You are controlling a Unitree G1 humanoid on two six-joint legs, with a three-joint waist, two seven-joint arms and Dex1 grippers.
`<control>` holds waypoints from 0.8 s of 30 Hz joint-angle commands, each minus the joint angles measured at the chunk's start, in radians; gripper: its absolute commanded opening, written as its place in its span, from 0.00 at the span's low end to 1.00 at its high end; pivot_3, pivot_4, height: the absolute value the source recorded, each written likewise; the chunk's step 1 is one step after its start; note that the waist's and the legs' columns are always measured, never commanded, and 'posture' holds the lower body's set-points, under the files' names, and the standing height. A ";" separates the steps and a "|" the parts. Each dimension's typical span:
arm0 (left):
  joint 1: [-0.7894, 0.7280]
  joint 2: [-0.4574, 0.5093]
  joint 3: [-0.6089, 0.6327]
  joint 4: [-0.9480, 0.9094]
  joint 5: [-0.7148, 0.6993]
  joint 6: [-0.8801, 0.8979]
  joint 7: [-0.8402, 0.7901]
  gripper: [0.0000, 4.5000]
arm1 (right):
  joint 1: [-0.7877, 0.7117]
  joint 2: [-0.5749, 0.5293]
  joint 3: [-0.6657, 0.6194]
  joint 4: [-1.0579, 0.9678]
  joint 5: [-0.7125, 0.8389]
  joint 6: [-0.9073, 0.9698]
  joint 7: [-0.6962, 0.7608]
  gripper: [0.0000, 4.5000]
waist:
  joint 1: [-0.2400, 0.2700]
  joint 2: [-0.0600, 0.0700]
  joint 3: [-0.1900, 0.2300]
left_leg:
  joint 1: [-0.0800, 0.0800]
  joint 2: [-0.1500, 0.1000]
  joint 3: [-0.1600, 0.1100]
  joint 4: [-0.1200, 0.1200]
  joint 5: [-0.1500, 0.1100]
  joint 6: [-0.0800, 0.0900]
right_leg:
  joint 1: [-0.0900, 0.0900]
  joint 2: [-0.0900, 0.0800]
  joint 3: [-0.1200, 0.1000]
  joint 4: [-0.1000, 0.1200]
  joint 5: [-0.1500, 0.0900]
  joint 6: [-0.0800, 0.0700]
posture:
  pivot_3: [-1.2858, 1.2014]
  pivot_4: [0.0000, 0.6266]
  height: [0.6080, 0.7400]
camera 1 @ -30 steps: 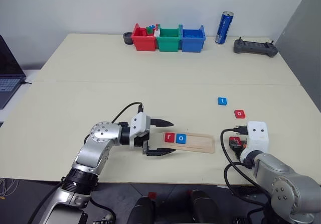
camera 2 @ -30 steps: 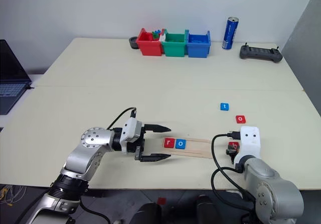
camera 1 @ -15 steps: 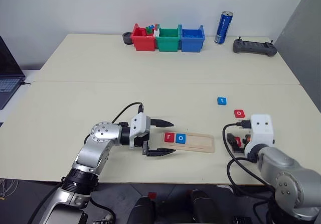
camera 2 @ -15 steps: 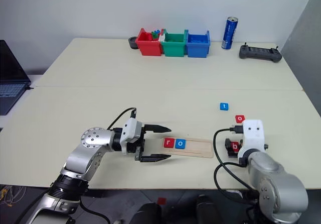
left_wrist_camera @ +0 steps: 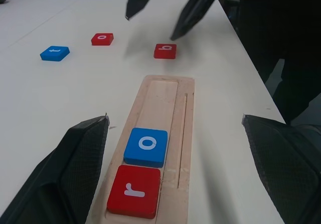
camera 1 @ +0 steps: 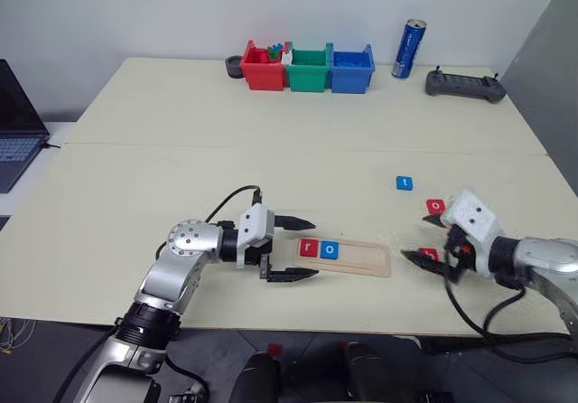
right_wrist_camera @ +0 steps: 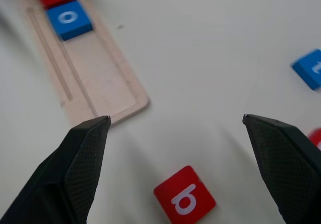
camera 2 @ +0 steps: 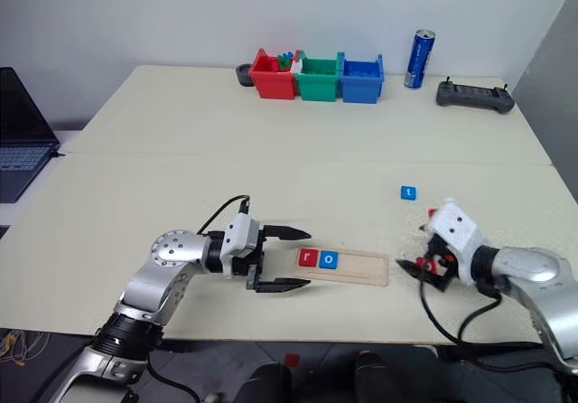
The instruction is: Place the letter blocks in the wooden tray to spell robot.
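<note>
The wooden tray (camera 1: 367,257) lies near the table's front edge, with a red r block (camera 1: 309,248) and a blue o block (camera 1: 330,250) at its left end. My left gripper (camera 1: 315,248) stands open, level, its fingers either side of that end. A red b block (right_wrist_camera: 184,196) lies flat on the table just right of the tray. My right gripper (camera 1: 417,238) is open around and above the b block, pointing towards the tray. A red o block (camera 1: 435,206) and a blue t block (camera 1: 404,182) lie farther back on the right.
Red (camera 1: 259,70), green (camera 1: 308,69) and blue (camera 1: 351,69) plastic bins stand at the table's back. To their right are a blue can (camera 1: 409,49) and a dark controller (camera 1: 464,84). A laptop (camera 1: 16,132) sits off the left edge.
My right gripper has rolled from pointing down over the b block to slanting towards the tray, risen a little and opened wide. The b block stays on the table. The left arm is unmoved.
</note>
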 commanded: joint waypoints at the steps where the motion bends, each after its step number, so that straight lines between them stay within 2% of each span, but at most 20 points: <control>1: -0.017 -0.004 -0.003 -0.011 -0.001 -0.020 -0.006 1.00 | -0.033 -0.031 -0.015 0.163 -0.020 -0.233 0.145 1.00 | -0.001 0.000 0.000 | 0.000 0.000 0.000 0.000 0.000 0.000 | 0.000 0.000 0.000 0.000 0.000 0.000 | 0.52 0.24 1.00; 8: -0.004 -0.002 -0.001 -0.037 -0.004 -0.013 -0.001 1.00 | -0.113 -0.021 0.067 0.369 -0.065 -0.395 0.252 1.00 | -0.001 0.000 0.000 | 0.001 0.000 0.000 0.000 0.000 0.000 | 0.000 0.000 0.001 0.001 0.000 0.000 | 0.52 0.24 1.00; 24: 0.028 0.011 0.003 -0.085 -0.002 0.003 0.013 1.00 | -0.180 0.017 0.161 0.512 -0.111 -0.494 0.310 1.00 | 0.001 0.000 0.000 | 0.001 0.000 0.000 0.000 0.000 0.000 | 0.000 0.000 0.001 0.002 0.000 0.000 | 0.52 0.24 1.00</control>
